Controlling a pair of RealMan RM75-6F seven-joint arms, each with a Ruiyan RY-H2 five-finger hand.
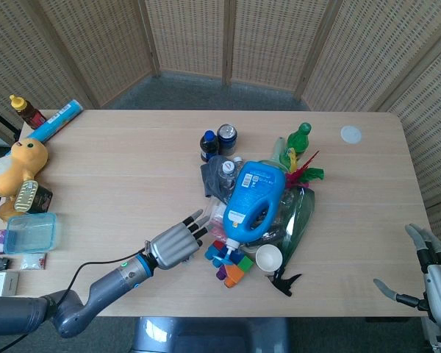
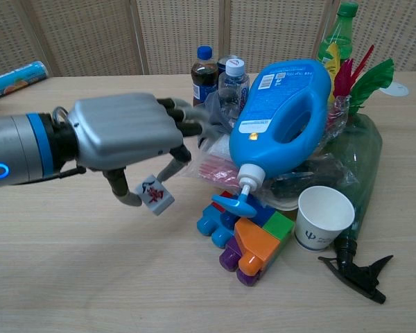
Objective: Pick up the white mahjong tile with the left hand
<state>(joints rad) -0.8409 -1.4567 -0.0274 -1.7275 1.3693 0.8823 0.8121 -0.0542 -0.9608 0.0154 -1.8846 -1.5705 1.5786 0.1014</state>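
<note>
The white mahjong tile point(image 2: 154, 194), with a red mark on its face, hangs clear above the table in the chest view. My left hand point(image 2: 125, 139) pinches it between the thumb and a finger while the other fingers reach toward the cluttered pile. In the head view my left hand point(image 1: 175, 242) hovers left of the pile and hides the tile. My right hand point(image 1: 430, 276) sits at the table's right edge, fingers apart, holding nothing.
A pile at centre holds a blue detergent jug point(image 2: 284, 118), coloured toy blocks point(image 2: 246, 243), a paper cup point(image 2: 324, 217), a green bottle point(image 2: 360, 149), small bottles point(image 2: 204, 69) and a black spray trigger point(image 2: 357, 274). A yellow plush point(image 1: 15, 165) and a clear box point(image 1: 29, 232) lie at the far left.
</note>
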